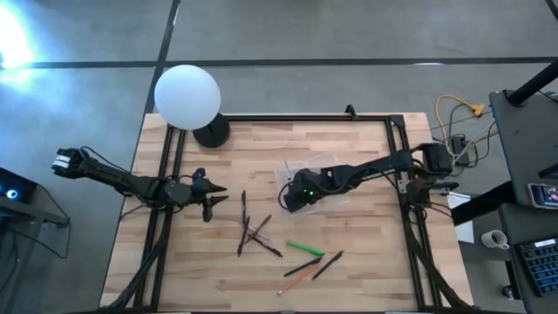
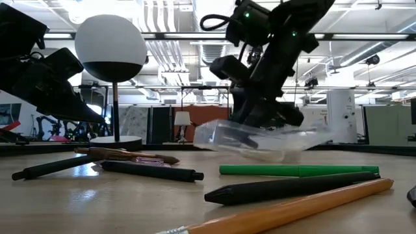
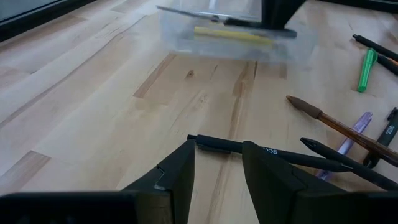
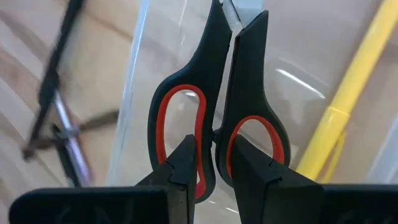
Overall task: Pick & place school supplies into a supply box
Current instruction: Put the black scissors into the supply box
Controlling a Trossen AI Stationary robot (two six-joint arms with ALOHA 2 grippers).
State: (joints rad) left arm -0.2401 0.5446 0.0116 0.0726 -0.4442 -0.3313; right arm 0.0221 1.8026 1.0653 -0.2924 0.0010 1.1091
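The clear supply box (image 1: 288, 168) (image 2: 260, 142) (image 3: 236, 43) sits mid-table with a yellow stick (image 3: 233, 35) (image 4: 348, 93) inside. My right gripper (image 1: 293, 194) (image 4: 214, 169) is over it, shut on the black, red-lined scissors (image 4: 214, 93). Left of the box, my left gripper (image 1: 218, 199) (image 3: 217, 165) is open and low over the table. A dark pen (image 3: 217, 144) lies just past its fingertips, untouched. Loose on the wood lie a green marker (image 1: 305, 249) (image 2: 292, 170), an orange pencil (image 1: 296, 281) (image 2: 292, 209) and several dark pens (image 1: 246, 225). My right gripper pinches the scissors between its two fingers (image 4: 186, 163) at the handle's middle (image 4: 214, 140), where the two red-lined loops meet. The scissors lie across the fingers, about level, blades (image 4: 233, 15) pointing to the far side, over the box. They are lifted off the table.
A white globe lamp (image 1: 187, 96) (image 2: 110, 49) stands at the far left corner. A black frame (image 1: 288, 119) rims the table. Crossed pens and a brown brush (image 3: 336, 124) lie between the left gripper and the green marker. Bare wood lies at the near left.
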